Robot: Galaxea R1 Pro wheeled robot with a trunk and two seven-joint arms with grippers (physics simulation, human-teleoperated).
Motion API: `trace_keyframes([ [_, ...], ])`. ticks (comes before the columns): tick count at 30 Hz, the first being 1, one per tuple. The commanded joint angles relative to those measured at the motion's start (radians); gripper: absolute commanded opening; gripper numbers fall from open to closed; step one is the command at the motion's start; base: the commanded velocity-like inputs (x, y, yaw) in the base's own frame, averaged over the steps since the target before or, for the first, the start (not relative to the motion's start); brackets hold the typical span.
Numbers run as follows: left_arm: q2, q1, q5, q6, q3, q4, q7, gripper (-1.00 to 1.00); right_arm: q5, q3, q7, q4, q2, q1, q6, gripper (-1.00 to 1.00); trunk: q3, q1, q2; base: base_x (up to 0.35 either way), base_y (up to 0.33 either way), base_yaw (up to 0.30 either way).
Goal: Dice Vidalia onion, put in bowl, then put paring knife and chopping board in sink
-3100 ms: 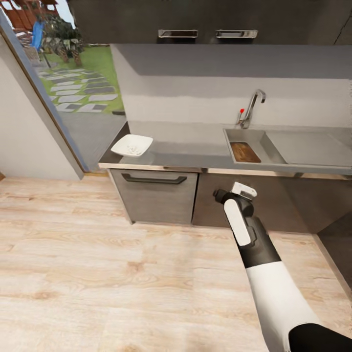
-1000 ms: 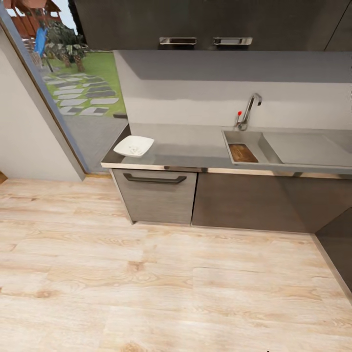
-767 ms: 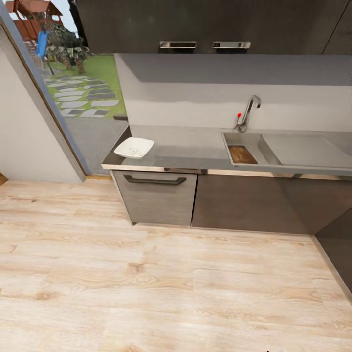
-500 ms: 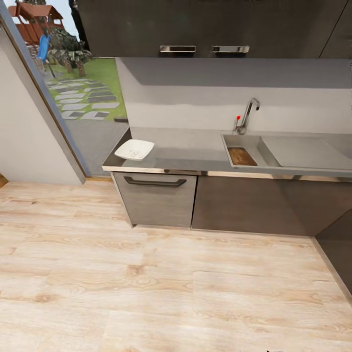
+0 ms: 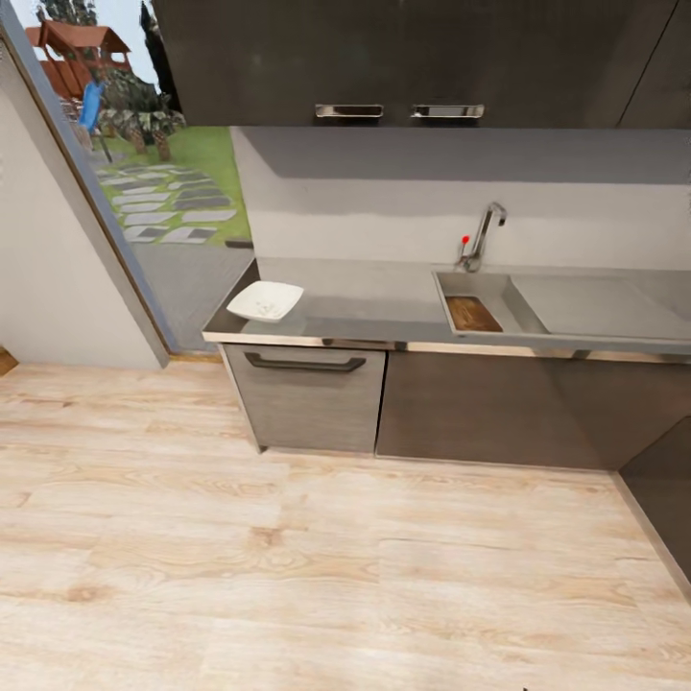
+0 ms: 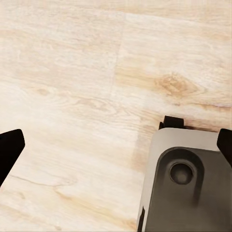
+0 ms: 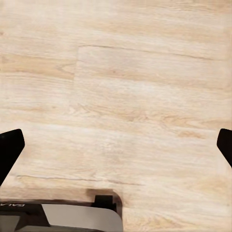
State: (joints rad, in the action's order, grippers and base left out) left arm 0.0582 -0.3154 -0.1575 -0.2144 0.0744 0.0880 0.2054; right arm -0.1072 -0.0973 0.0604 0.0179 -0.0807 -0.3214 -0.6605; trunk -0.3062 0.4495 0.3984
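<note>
The kitchen's pale wood floor (image 5: 317,566) fills the lower half of the head view, and the grey countertop (image 5: 384,307) runs across the scene toward 12 o'clock, over dark base cabinets (image 5: 480,408). Glossy black upper cabinets (image 5: 403,58) hang above it with 2 chrome bar handles. At about 10 o'clock an open doorway (image 5: 144,192) shows grass, stepping stones and a red-roofed play structure outside.

The white bowl (image 5: 266,301) sits near the counter's left end, above a drawer with a dark handle (image 5: 304,363). The sink (image 5: 499,297) lies toward 1 o'clock, well apart from the bowl, with its faucet (image 5: 483,233) and red knob behind it and the flat drainboard (image 5: 600,305) to its right. The chopping board (image 5: 472,314) lies inside the basin, against its left wall. The paring knife and onion are too small to make out.

The left gripper (image 6: 116,145) has its dark fingertips (image 6: 9,150) spread wide over bare floor, holding nothing, with part of the robot's grey base (image 6: 186,183) beneath. The right gripper (image 7: 116,145) is likewise spread wide and empty above the planks.
</note>
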Motion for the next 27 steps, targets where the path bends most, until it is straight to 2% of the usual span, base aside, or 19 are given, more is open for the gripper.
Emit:
trace_keyframes([
  [1,0.000,-0.001,-0.010,-0.003,0.008,-0.001,0.003,1.00,-0.011,-0.007,0.006,-0.001,0.000,-0.001,-0.003,1.00,0.000,0.001,0.002,0.000,0.000,0.000],
  [27,0.000,-0.001,-0.010,-0.003,0.008,-0.002,0.003,1.00,-0.011,-0.007,0.006,-0.001,0.000,-0.001,-0.004,1.00,0.041,0.001,0.002,0.000,0.000,0.000],
])
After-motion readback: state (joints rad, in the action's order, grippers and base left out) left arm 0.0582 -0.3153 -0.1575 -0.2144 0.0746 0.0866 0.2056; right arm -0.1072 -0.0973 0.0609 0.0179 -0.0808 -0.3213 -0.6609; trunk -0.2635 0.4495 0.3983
